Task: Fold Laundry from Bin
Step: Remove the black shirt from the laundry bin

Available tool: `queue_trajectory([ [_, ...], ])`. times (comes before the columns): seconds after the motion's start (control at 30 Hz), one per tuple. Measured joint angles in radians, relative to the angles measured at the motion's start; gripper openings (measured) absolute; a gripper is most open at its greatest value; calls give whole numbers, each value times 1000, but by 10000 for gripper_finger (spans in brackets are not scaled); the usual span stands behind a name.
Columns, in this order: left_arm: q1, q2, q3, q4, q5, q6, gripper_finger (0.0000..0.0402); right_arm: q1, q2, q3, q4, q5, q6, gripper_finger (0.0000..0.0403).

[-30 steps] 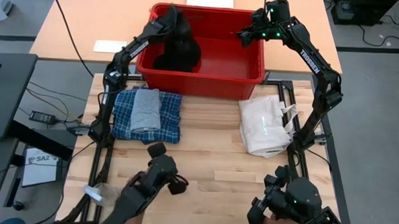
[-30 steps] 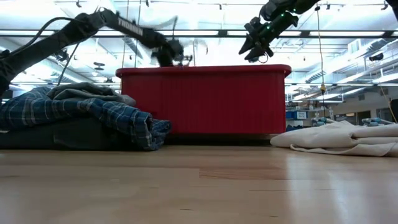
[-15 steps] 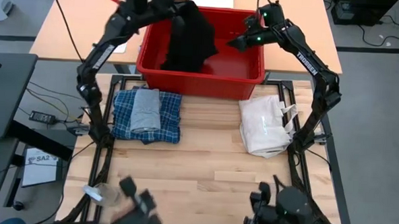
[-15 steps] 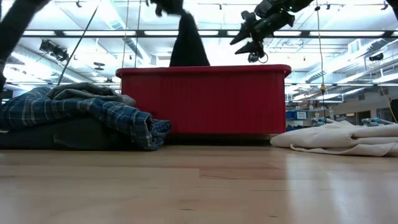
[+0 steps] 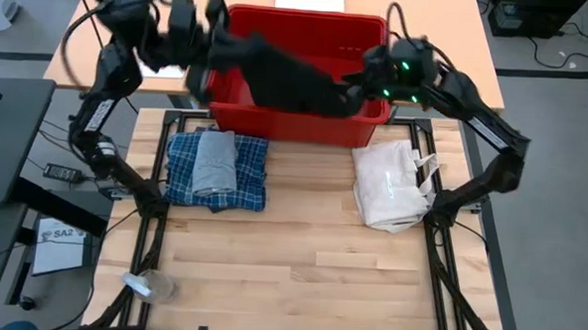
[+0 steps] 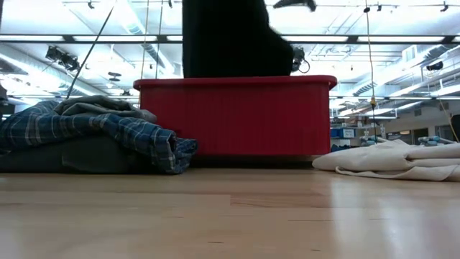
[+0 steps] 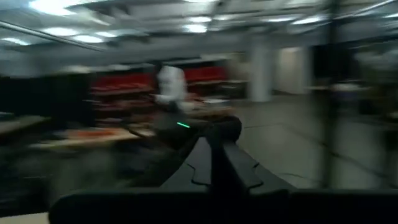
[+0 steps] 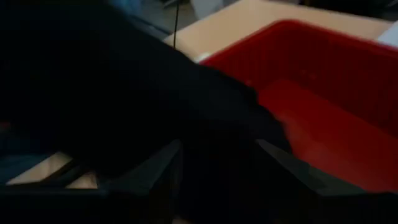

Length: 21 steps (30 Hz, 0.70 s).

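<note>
high view: black piece (image 5: 288, 77) stretched over red bin (image 5: 371, 113) between both claws | low view: it hangs above bin rim | left claw (image 5: 215, 44) clamped on its end | right claw (image 8: 217, 168) fingers straddle the cloth, grip unclear

A white fabric bag (image 5: 391, 185) with cords lies crumpled at the right side of the wooden tabletop (image 5: 300, 255), and in the low view it shows as a pale heap (image 6: 392, 160) at the right edge. A clear plastic cup (image 5: 155, 284) lies on its side near the tabletop's front left corner. Off the left side, a black power adapter (image 5: 58, 172) with cables and a white printed sheet (image 5: 54, 242) rest on the floor.
</note>
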Motion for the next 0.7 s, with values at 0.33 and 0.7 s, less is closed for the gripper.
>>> queue_trajectory([
  [0.33, -409, -23, 0, -317, -23, 51, 11, 269, -134, 0, -173, 185, 242, 203],
  [0.7, -684, 101, -1, -523, -595, -16, 11, 414, -136, 0, -350, 177, 261, 203],
])
